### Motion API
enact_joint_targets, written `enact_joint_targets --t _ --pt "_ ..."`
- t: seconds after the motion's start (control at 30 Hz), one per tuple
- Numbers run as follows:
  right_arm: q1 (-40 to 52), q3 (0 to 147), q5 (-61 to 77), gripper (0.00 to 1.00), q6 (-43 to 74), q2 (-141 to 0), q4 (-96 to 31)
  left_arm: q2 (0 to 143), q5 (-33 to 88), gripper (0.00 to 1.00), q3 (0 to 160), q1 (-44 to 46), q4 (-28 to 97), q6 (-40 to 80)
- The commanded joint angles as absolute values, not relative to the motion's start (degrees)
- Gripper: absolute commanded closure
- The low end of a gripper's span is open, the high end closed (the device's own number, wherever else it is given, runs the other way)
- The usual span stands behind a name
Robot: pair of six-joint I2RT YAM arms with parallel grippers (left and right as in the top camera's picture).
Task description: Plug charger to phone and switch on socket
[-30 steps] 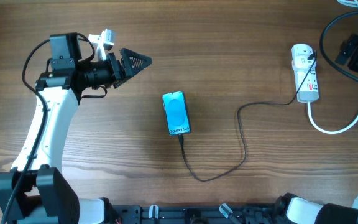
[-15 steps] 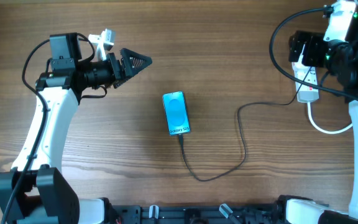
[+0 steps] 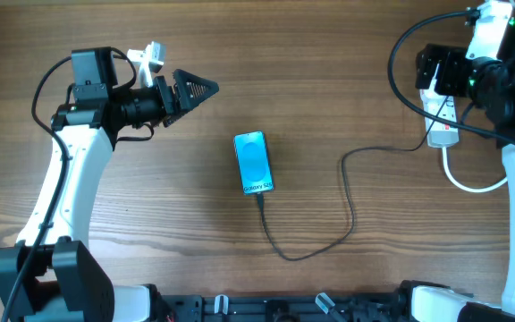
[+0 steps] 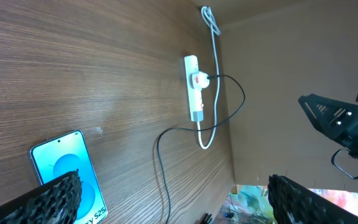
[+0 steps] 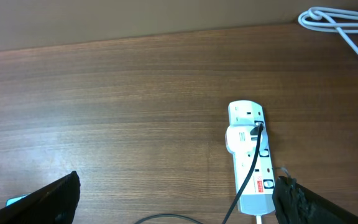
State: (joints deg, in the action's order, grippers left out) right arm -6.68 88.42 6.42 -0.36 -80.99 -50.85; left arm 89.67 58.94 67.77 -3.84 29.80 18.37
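Observation:
The phone (image 3: pixel 254 163) lies face up mid-table, its screen cyan; it also shows in the left wrist view (image 4: pixel 67 173). The charger (image 3: pixel 350 207), a thin black cable, runs from the phone's near end in a loop to the white socket (image 5: pixel 251 163) at the far right. Its tip touches the phone; I cannot tell if it is seated. My right gripper (image 5: pixel 179 202) hovers open above the socket (image 3: pixel 443 132), which its arm partly hides in the overhead view. My left gripper (image 3: pixel 195 88) is open and empty, far left of the phone.
The socket's thick white cord (image 3: pixel 477 185) curves off to the right, and a coil of it (image 5: pixel 337 20) lies near the table's far edge. The right arm's black cables (image 3: pixel 402 49) arch over the socket area. The arm bases (image 3: pixel 240 309) line the front edge.
The right arm swung in from the right edge to above the socket, then held still. The left arm, phone and cable have not moved.

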Motion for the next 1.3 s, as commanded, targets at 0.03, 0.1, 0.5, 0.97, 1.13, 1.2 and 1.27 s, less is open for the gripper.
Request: enact_joint_targets --t 0.03,0.1,0.5,0.97,1.13,1.2,1.27 --pt "-6.4 88.5 6.9 0.0 -1.4 -79.9 -50.9 88.5 58.8 0.0 68.1 -4.0 29.8 18.4" --pt "-6.4 88.5 6.9 0.0 -1.5 -79.9 -50.9 88.5 58.8 0.0 68.1 -4.0 29.8 18.4" --pt "-6.4 88.5 6.9 0.0 -1.5 -79.9 -50.9 88.5 58.8 0.0 68.1 -4.0 29.8 18.4" --pt "-6.4 85.6 5.9 0.01 -1.6 -81.4 -50.6 88.5 58.8 0.0 68.1 -4.0 29.8 18.4" --pt "-6.4 75.0 3.5 0.0 -1.5 -75.0 -44.7 88.5 58.8 0.0 68.1 -4.0 29.8 18.4" --pt "-6.4 66.6 10.3 0.0 -1.5 -72.9 -32.7 88.5 58.8 0.0 68.1 -4.0 29.8 18.4" --pt "-6.3 54.0 20.7 0.01 -1.5 -70.8 -11.4 88.5 58.8 0.0 68.1 -4.0 29.8 18.4"
